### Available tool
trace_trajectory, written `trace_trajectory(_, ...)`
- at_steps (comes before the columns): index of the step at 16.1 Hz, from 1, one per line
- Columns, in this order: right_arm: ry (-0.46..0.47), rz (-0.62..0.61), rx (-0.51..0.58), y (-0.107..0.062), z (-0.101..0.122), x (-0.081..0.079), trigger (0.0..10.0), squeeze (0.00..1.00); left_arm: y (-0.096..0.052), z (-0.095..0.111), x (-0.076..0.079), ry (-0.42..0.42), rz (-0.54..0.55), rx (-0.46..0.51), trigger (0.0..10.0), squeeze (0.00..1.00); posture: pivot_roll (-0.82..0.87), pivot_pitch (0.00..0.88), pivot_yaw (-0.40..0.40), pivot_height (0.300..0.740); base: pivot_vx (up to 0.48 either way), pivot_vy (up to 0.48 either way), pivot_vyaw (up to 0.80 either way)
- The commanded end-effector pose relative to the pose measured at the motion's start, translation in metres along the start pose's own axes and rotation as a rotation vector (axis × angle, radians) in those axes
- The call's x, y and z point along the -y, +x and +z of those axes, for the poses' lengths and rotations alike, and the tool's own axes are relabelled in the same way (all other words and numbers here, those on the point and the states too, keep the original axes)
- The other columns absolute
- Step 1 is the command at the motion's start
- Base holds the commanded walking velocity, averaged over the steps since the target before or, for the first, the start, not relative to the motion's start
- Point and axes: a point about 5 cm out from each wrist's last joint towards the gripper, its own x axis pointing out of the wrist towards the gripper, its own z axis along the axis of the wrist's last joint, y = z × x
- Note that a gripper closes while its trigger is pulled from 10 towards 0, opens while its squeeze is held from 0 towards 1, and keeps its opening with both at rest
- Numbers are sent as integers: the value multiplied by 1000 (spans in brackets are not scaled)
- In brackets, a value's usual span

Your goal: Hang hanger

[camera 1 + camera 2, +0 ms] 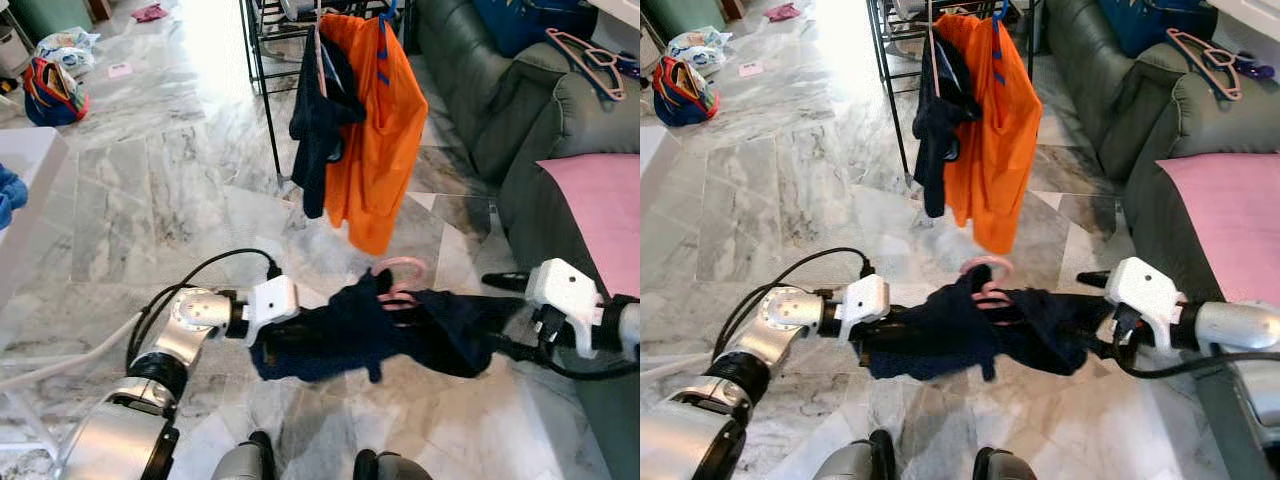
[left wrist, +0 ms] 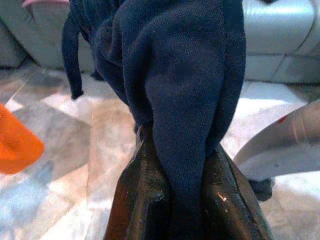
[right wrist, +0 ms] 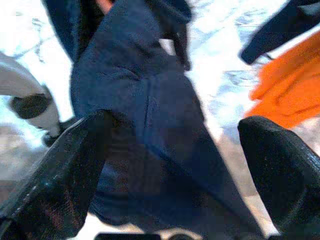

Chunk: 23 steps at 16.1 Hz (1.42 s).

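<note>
Pink plastic hanger [image 1: 402,283] sits inside the dark navy garment [image 1: 380,330], slung between both arms above the marble floor [image 1: 150,200]. Left gripper [image 2: 175,195]: fingers clamped on a navy fold. Right gripper [image 3: 170,165]: fingers spread wide, cloth between them. Advice: keep the hook upward, raise level toward the black metal clothes rack [image 1: 262,60] beside the orange shirt [image 1: 375,120].

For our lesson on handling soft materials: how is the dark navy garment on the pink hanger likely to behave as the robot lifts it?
Probably floppy: the navy garment sags between the left tool and right tool. It likely bunches, as folds crowd the left tool's fingers. It may slide along the pink hanger, which shows little.
</note>
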Motion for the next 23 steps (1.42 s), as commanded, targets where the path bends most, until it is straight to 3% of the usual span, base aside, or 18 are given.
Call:
trace_trajectory(1,10,51,-1,4,-1,-4,10000,0,1,13,-6,53,4,55,10000,0,-185,195,29,740,0,0,0)
trace_trajectory(6,-27,122,-44,12,-5,-2,10000,0,4,22,-5,85,-64,97,10000,0,-183,200,32,740,0,0,0)
trace_trajectory(10,-68,141,-29,16,7,5,10000,0,8,18,4,93,-118,83,10000,0,-185,200,31,740,0,0,0)
trace_trajectory(11,-68,147,-28,16,8,7,7451,0,9,17,7,93,-127,86,10000,0,-185,200,29,740,0,0,0)
trace_trajectory(12,-66,153,-28,17,7,7,1176,0,10,17,7,92,-132,91,10000,0,-184,201,27,740,0,0,0)
trace_trajectory(13,-62,182,-35,18,5,6,0,0,11,17,9,94,-144,94,10000,0,-182,201,28,740,0,0,0)
trace_trajectory(23,-23,362,-120,10,2,3,0,0,12,12,16,96,-180,73,10000,0,-181,201,33,740,0,0,0)
